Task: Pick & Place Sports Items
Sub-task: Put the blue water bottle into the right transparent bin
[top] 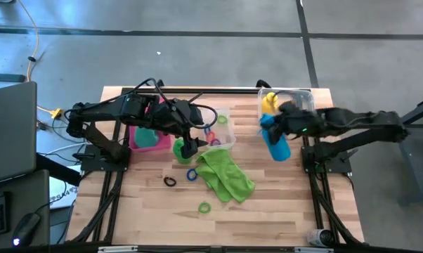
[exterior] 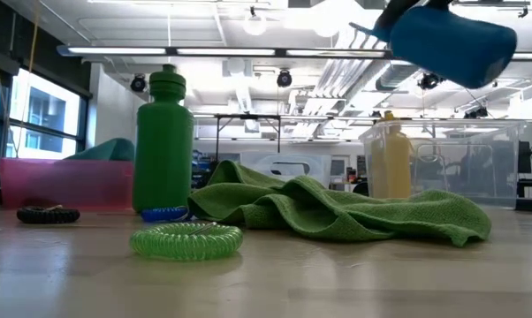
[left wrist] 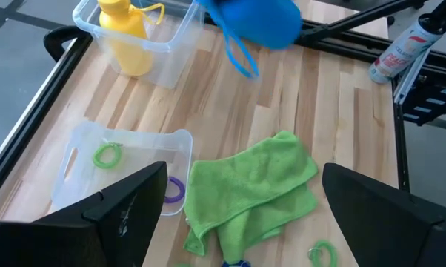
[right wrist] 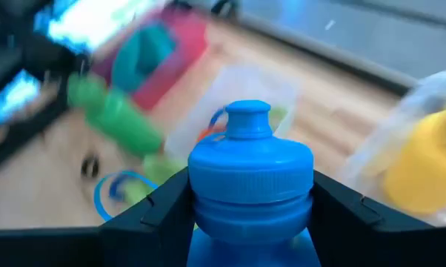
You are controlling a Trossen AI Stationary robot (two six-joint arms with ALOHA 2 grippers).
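The blue bottle is held off the table, pinched below its cap between the fingers of the right gripper, at centre right of the high view just below the clear box where the yellow bottle already stands. Placing it there seems the step in hand: it should be carried over the rim, lowered beside the yellow bottle without knocking it, then released. The left gripper hangs spread over the lime green towel at centre, next to the upright green bottle.

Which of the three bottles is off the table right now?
The blue bottle, held aloft in the right gripper; the yellow bottle sits boxed, the green bottle stands.
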